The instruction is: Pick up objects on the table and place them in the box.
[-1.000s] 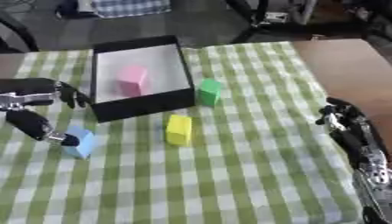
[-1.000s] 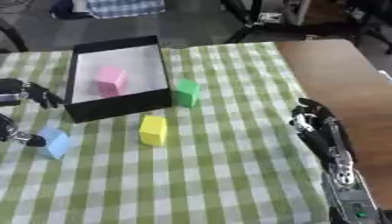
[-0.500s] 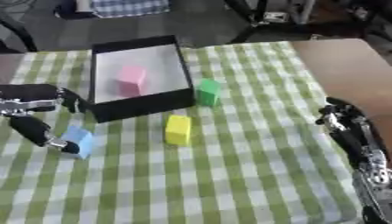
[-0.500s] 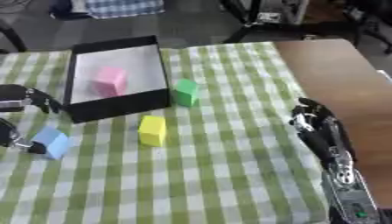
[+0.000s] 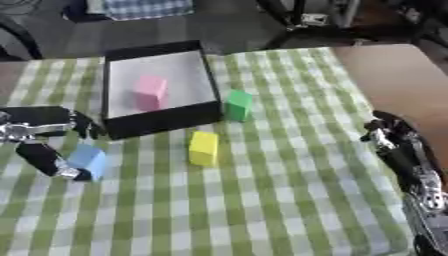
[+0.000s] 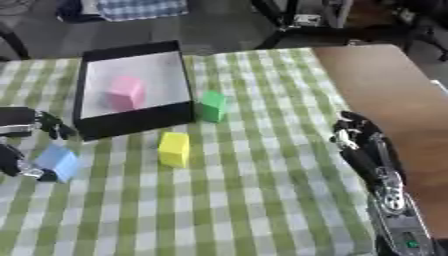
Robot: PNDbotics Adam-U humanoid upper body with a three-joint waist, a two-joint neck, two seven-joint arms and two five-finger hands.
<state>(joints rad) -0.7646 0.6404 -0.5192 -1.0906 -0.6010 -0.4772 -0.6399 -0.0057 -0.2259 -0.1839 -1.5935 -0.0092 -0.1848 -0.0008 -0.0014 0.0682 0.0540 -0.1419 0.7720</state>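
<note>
The counter, under a green-and-white checked cloth, carries one black open-topped rectangular box with a pale floor, and four small blocks. One pink block lies inside the box. Three blocks lie on the cloth: a green block just beside the box's right front corner, a yellow block near the box's front wall, and a light blue block to the front left.

The left eye view shows most of the left robot hand; the right eye view cuts it at the edge. Its fingers and thumb are wide open beside the light blue block, above the cloth, not holding it. The right robot hand hovers above the counter's right side, fingers relaxed and holding nothing. No writing can be read.
</note>
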